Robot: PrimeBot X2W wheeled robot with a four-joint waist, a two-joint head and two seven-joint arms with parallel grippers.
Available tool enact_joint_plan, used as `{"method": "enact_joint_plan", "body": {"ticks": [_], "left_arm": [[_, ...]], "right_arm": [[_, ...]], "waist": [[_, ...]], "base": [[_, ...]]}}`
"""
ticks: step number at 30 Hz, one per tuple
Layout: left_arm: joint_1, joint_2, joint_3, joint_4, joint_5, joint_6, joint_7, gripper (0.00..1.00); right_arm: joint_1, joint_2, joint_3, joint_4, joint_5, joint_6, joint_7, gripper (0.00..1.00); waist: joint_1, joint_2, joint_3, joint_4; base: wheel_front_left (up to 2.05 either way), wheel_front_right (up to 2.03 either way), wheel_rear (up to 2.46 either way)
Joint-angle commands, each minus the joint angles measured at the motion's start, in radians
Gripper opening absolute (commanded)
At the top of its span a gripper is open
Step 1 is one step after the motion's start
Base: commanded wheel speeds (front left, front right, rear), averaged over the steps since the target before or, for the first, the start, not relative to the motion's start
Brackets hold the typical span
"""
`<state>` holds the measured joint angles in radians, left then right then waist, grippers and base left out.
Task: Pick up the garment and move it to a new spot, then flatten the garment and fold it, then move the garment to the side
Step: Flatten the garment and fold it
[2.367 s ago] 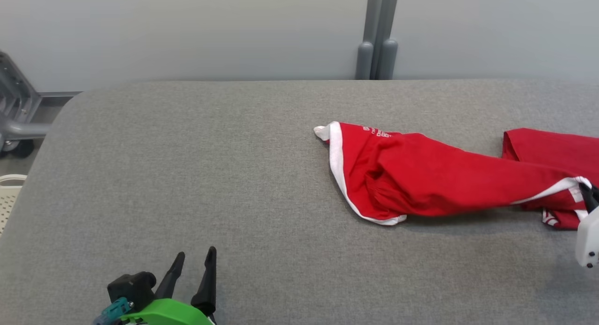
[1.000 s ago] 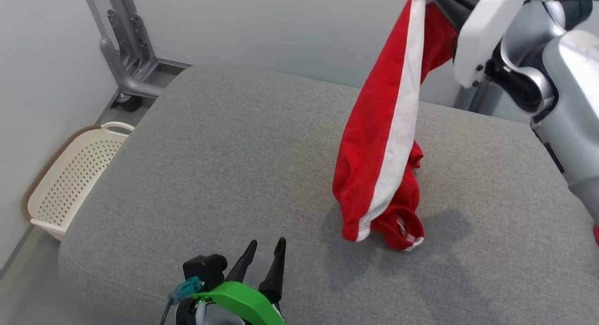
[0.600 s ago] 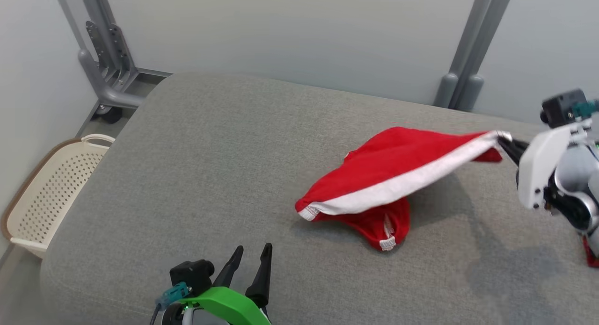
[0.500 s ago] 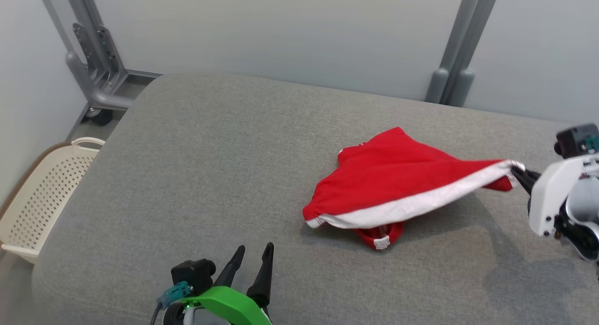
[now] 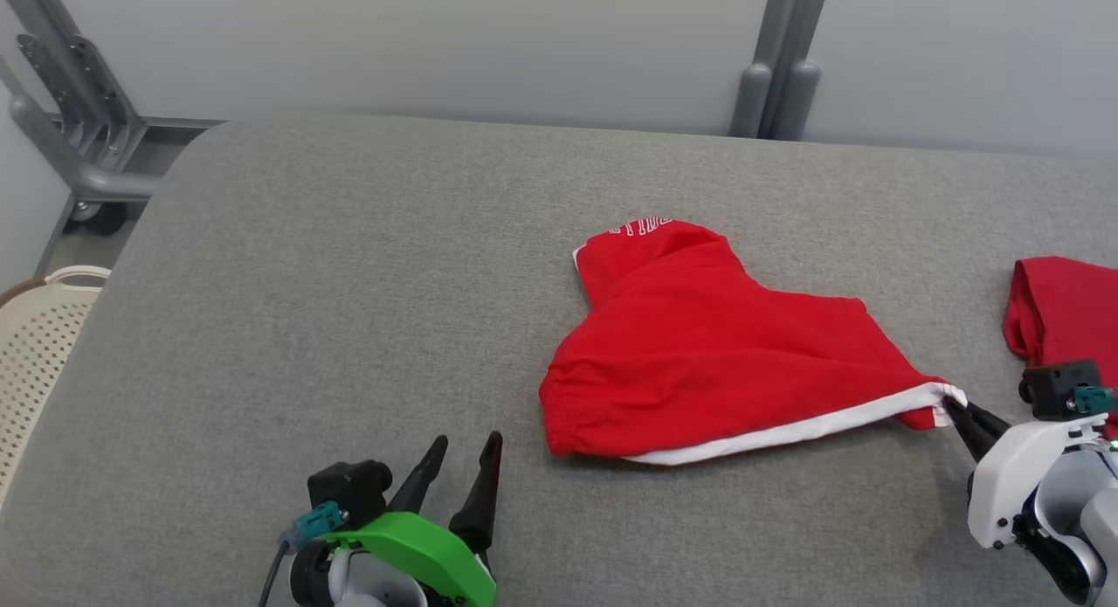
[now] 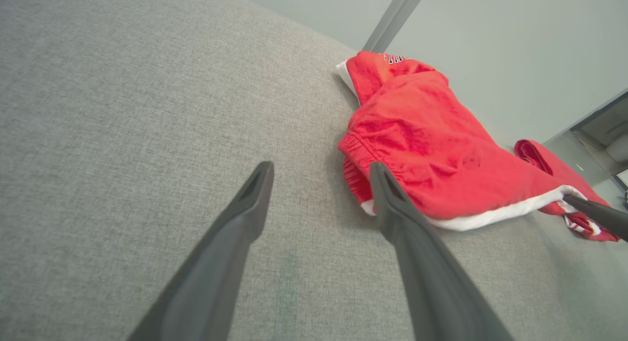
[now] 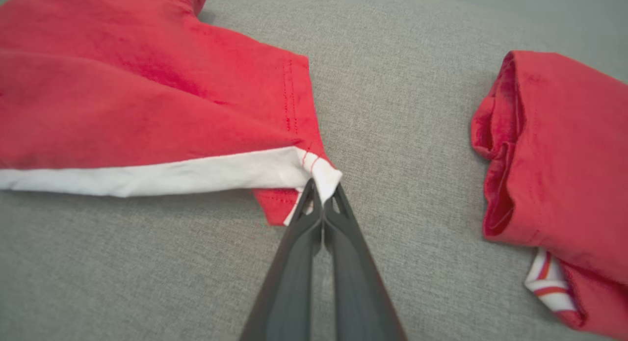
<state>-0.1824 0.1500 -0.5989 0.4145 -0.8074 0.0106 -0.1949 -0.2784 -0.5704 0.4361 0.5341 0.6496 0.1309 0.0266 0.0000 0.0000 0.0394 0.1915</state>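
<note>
**Q:** Status of the left gripper?
**A:** Released. Its fingers stand apart at the near edge of the grey table and hold nothing. The garment lies beyond its tips and to the right, not touching them.

**Q:** Status of the right gripper?
**A:** Clenched on the garment. The fingertips pinch the white-trimmed corner at its near right end.

**Q:** Position of the garment?
**A:** It lies crumpled on the table, right of centre. A white band runs along its near edge, and white lettering shows at its far end.

**Q:** Other items?
**A:** A second red cloth lies further right, apart from the garment. A pale basket sits beside the table's left edge. Grey posts stand behind the far edge.
</note>
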Motion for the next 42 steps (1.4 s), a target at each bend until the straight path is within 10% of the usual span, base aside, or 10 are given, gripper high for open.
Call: {"method": "enact_joint_plan", "body": {"ticks": [1, 2, 19, 30, 42], "left_arm": [[-0.015, 0.011, 0.005, -0.006, 0.004, 0.008, -0.002, 1.0], [-0.013, 0.015, 0.007, -0.009, 0.002, 0.008, -0.004, 1.0], [0.151, 0.113, 0.072, -0.115, 0.077, 0.064, -0.066, 1.0], [0.267, 0.124, 0.205, -0.216, 0.216, 0.04, -0.07, 1.0], [0.341, 0.065, 0.324, -0.2, 0.326, -0.031, -0.071, 1.0]], "right_arm": [[0.0, 0.005, -0.005, 0.007, -0.02, 0.0, -0.022, 0.8], [-0.002, 0.01, -0.006, 0.015, -0.038, 0.0, -0.044, 1.0], [0.142, 0.117, -0.221, -0.02, -0.248, 0.0, -0.289, 1.0], [0.388, 0.262, -0.467, -0.386, -0.441, 0.0, -0.291, 1.0], [0.492, 0.357, -0.576, -0.419, -0.516, 0.0, -0.292, 1.0]], "waist": [[0.0, 0.0, 0.014, -0.025], [0.0, 0.0, 0.014, -0.032], [0.0, 0.0, -0.068, -0.135], [0.0, 0.0, -0.081, -0.142], [0.0, 0.0, -0.089, -0.12]], "base": [[0.0, 0.0, 0.0], [0.0, 0.0, 0.0], [0.0, 0.0, 0.0], [0.0, 0.0, 0.0], [0.0, 0.0, 0.0]]}}
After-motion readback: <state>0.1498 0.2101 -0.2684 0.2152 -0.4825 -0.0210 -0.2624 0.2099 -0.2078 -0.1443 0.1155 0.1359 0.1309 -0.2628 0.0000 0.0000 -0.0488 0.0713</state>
